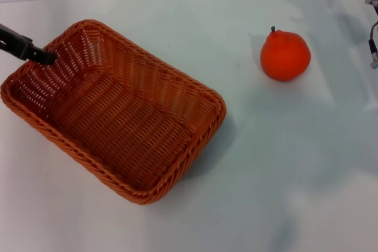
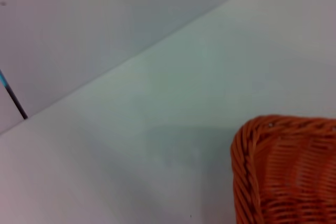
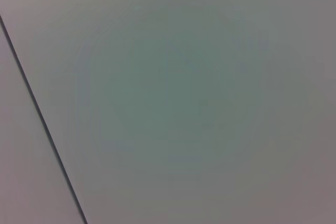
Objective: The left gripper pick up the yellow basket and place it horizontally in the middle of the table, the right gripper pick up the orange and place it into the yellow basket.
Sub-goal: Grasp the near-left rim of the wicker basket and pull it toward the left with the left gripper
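Head view, left gripper (image 1: 46,57) at yellow basket (image 1: 118,116) rim, right gripper (image 1: 371,4) at far-right edge

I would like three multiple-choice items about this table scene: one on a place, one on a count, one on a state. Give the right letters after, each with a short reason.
1. Where is the orange?
A. Inside the yellow basket
B. On the table, on the robot's right of the basket
C. Held in the right pincer

2. How many fruits are in the head view?
A. One
B. Two
C. Three

3. How does the basket lie?
A. Upside down
B. Upright, at an angle to the table edge, nothing in it
C. Upright, holding the orange

Answers:
1 B: the orange sits on the bare table, apart from the basket.
2 A: only the orange shows.
3 B: its open side faces up, it lies skewed, and the left pincer is at its far rim.
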Robot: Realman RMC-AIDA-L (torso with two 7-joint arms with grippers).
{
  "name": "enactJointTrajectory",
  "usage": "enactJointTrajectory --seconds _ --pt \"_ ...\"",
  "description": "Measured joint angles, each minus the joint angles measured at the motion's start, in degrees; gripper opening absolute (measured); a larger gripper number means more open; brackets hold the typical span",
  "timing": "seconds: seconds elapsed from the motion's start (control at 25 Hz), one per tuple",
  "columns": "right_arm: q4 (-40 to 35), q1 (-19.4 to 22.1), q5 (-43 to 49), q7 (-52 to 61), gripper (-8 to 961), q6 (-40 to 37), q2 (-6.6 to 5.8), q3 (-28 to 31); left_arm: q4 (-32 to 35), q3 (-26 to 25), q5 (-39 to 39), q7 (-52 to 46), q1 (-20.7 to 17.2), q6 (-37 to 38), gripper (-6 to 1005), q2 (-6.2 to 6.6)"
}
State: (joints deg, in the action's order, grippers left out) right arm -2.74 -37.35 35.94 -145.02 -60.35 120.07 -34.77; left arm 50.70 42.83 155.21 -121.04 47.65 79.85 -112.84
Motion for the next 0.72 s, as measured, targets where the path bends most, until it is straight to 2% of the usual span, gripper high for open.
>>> enactJointTrajectory --seconds 0.36,0.68,0.72 --pt "0.02 -1.08 0.07 0.16 856 1.6 0.08 -0.12 -7.27 0.33 5.86 -1.15 3.51 -4.14 695 0.12" --pt "0.02 -1.64 0.01 0.18 857 3.25 0.07 0.3 -8.64 0.94 6.83 -1.75 4.26 -2.97 679 0.33" --pt "0.02 -1.69 0.0 0.18 857 3.28 0.08 0.31 -8.67 1.0 6.85 -1.76 4.46 -2.34 632 0.41"
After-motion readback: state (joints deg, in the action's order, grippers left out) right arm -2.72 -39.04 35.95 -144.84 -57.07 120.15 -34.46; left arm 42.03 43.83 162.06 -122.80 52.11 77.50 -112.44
